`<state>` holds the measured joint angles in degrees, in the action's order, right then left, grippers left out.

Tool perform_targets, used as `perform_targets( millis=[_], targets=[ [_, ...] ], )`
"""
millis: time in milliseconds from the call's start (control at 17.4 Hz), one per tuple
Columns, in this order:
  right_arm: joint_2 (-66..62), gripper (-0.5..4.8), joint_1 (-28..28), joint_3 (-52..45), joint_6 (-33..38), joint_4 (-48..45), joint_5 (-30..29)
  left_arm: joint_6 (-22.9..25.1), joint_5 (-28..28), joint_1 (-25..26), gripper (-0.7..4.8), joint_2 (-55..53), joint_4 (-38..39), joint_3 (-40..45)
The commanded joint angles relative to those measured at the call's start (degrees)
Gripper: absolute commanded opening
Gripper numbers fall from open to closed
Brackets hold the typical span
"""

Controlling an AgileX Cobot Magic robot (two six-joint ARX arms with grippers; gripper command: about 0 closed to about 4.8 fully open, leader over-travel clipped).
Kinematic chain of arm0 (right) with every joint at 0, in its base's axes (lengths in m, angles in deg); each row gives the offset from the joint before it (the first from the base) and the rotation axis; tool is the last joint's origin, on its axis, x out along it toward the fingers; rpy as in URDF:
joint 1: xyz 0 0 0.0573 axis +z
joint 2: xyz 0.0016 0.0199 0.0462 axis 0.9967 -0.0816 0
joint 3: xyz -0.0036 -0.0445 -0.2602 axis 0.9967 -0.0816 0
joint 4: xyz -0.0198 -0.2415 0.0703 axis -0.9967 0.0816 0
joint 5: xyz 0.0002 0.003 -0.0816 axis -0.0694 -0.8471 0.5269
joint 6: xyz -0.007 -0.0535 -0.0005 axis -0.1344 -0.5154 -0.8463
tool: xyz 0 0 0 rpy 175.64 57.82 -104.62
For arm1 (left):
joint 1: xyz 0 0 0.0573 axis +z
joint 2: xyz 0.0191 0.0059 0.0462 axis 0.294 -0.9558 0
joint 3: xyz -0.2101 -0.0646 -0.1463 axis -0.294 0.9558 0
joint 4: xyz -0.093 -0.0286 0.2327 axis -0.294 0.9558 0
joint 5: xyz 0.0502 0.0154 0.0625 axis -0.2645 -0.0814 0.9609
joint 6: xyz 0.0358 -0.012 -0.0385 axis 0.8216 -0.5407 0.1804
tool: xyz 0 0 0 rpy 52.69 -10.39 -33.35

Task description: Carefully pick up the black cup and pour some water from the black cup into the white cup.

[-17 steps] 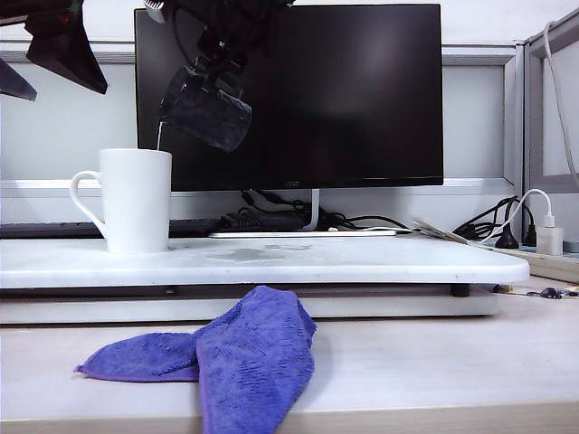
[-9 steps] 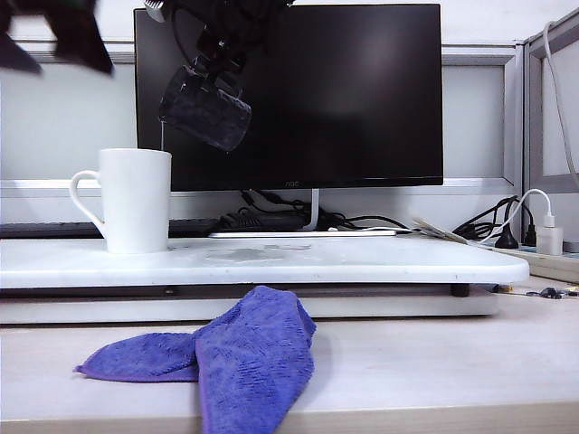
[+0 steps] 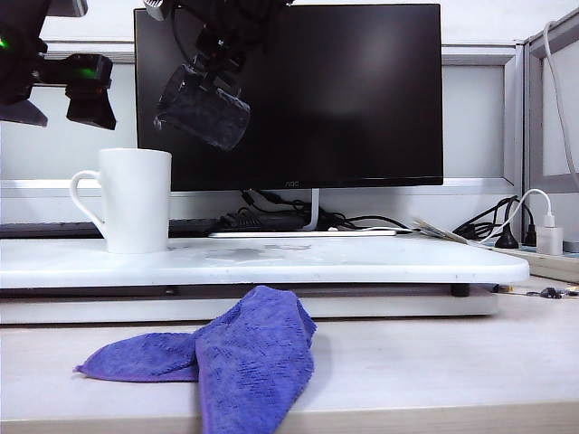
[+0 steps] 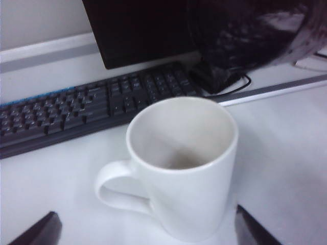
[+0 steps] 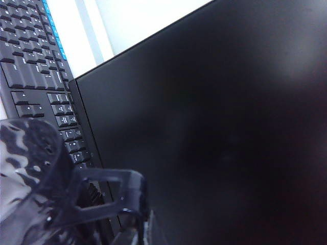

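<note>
Right gripper (image 3: 213,56) clenched on faceted smoky-glass black cup (image 3: 203,112), tilted above right of the smooth tapered white cup (image 3: 134,199); left gripper (image 4: 145,230) jaws released, high at far left.

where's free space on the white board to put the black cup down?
Board is bare from right of the white cup to its right end; a wet patch sits mid-board. Crowded at left: open left gripper beside the black cup, which the shut right gripper holds above the white cup.
</note>
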<state>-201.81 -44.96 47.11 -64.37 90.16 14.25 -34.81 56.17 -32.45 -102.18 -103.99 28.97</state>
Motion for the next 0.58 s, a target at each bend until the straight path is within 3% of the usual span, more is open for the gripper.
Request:
perform_targets(
  millis=[58, 288, 575],
  targets=[
    [0.74, -0.06, 0.17, 0.52, 0.68, -2.29, -0.15, -0.17, -0.63, 0.09, 4.79, 0.24, -0.76, -0.2],
    [0.74, -0.05, 0.55, 0.52, 0.5, -2.19, -0.26, -0.2, -0.7, 0.09, 4.79, 0.26, -0.81, -0.2],
    [1.14, -0.05, 0.24, 0.55, 16.24, -4.52, 0.33, -0.2, -1.95, 0.07, 4.79, 1.07, -0.52, -0.2]
  ],
)
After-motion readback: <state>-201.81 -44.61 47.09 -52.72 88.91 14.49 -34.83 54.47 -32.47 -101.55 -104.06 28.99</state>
